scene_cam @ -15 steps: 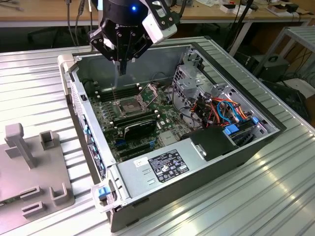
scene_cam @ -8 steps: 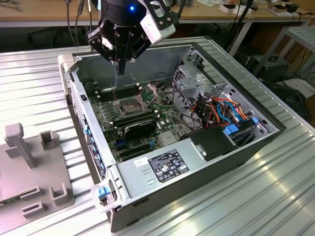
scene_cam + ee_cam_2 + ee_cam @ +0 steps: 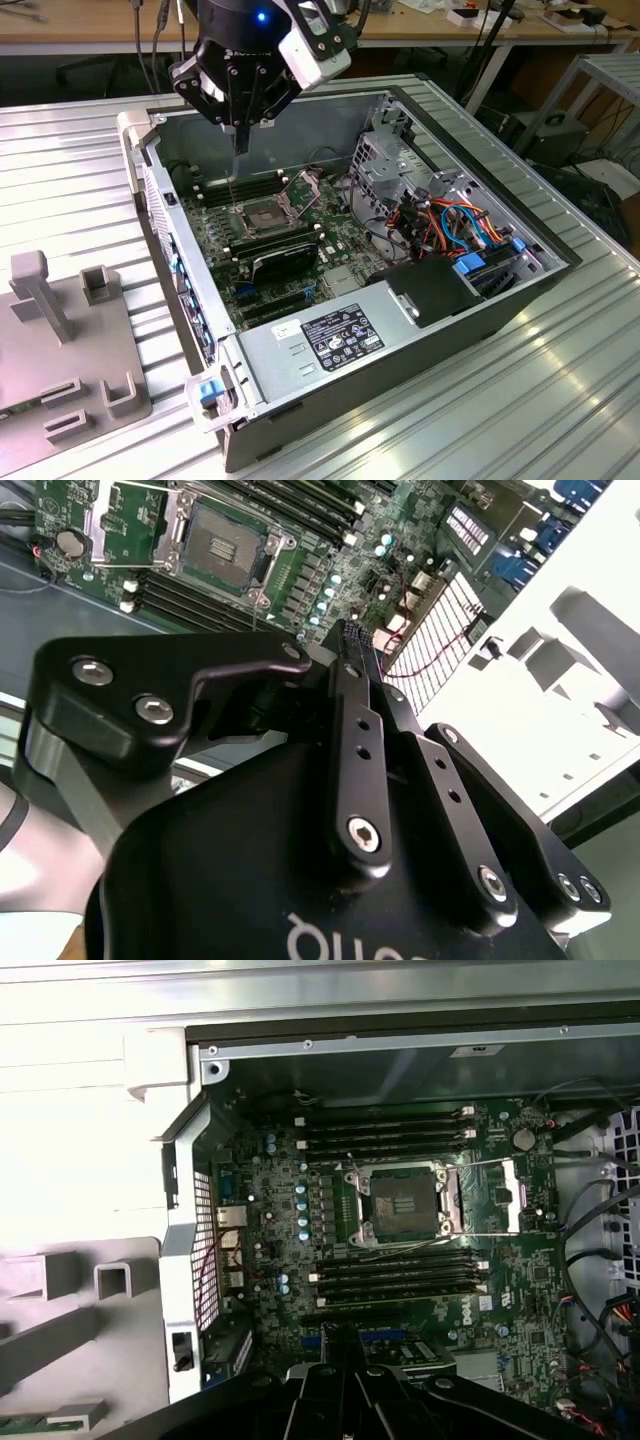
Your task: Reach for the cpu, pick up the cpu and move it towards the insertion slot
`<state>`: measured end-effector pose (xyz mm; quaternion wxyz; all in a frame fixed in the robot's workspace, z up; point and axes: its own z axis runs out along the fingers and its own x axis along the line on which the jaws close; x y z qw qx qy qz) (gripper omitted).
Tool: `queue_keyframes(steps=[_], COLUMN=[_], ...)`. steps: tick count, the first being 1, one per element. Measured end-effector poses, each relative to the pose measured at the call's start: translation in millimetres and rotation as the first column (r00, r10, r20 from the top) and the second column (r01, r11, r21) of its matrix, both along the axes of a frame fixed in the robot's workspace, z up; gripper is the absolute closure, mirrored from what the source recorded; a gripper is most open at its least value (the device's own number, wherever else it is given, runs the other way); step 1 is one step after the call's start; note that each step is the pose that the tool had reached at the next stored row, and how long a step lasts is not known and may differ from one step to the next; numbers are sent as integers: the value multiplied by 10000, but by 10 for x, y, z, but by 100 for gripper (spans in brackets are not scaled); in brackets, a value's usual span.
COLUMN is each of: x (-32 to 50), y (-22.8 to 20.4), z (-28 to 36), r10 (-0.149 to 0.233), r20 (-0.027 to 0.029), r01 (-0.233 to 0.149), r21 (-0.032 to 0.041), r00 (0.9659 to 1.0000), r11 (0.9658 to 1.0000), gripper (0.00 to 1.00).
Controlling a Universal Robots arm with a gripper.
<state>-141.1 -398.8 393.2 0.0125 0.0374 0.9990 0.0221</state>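
Fingers (image 3: 348,695) of the gripper (image 3: 240,136) sit pressed together, tip against tip, in both wrist views and in the exterior view, and I make out nothing pinched between them. They hang above the open case (image 3: 400,370). The insertion slot (image 3: 262,214) lies below them and a little ahead. Its dark centre looks bare, its hinged plate (image 3: 521,1196) stands open beside it, and memory slots (image 3: 390,1130) flank it on either side.

The cpu I cannot pick out with any certainty. My guess is that it lies away from the fingers, outside the case, on or near the grey fixture (image 3: 60,330) standing well to one side of them, so the step in hand reads as the reach. Doing it well means staying clear of the case wall while travelling sideways and spreading the fingers to the chip's width before descending. It also means coming down square over two opposite edges — a thin chip forgives no tilt.

A thin pale rod (image 3: 234,180) runs from just under the fingertips down toward the slot — perhaps the socket's lever, perhaps not. The fixture is cut off at the edge of the exterior view. In the second wrist view the gripper's own body hides whatever lies directly beneath the fingers.
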Motion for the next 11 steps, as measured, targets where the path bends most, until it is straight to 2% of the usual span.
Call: queue_keyframes(steps=[11], x=[-41], y=[0], z=[0], r10=[-1], r20=[0], r01=[1], r21=[-1], r00=[10000], r11=[10000], gripper=[89])
